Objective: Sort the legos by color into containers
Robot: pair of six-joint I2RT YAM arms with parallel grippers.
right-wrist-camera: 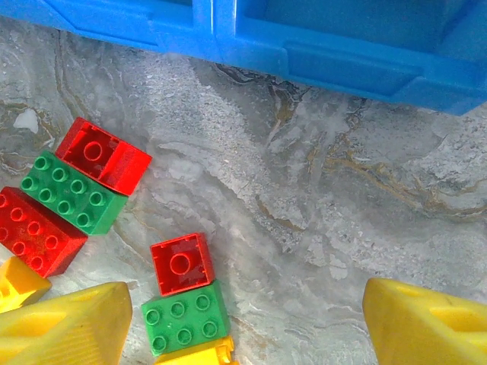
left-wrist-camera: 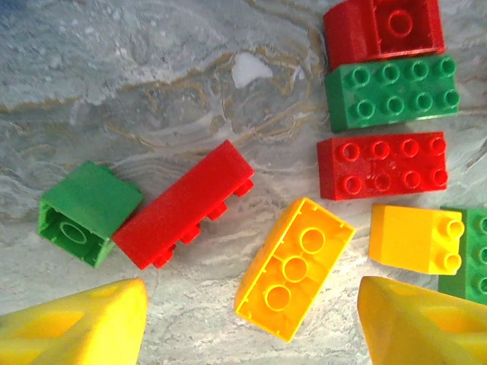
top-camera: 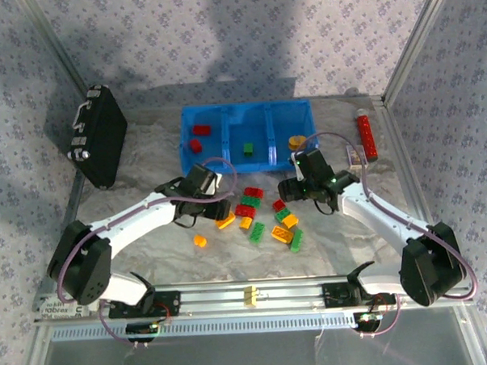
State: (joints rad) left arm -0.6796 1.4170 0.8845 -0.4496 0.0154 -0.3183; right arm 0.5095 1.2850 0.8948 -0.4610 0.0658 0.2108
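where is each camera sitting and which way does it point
Top external: above and behind the bases, looking down on the table; left arm and right arm both in view.
Left wrist: on the left gripper, facing down at loose legos; left fingertips in the bottom corners.
Right wrist: on the right gripper, facing down at the blue bin front wall and table; right fingertips in the bottom corners.
Shared: both wrist views catch one row: red 2x2 brick, green 2x4 brick, red 2x4 brick.
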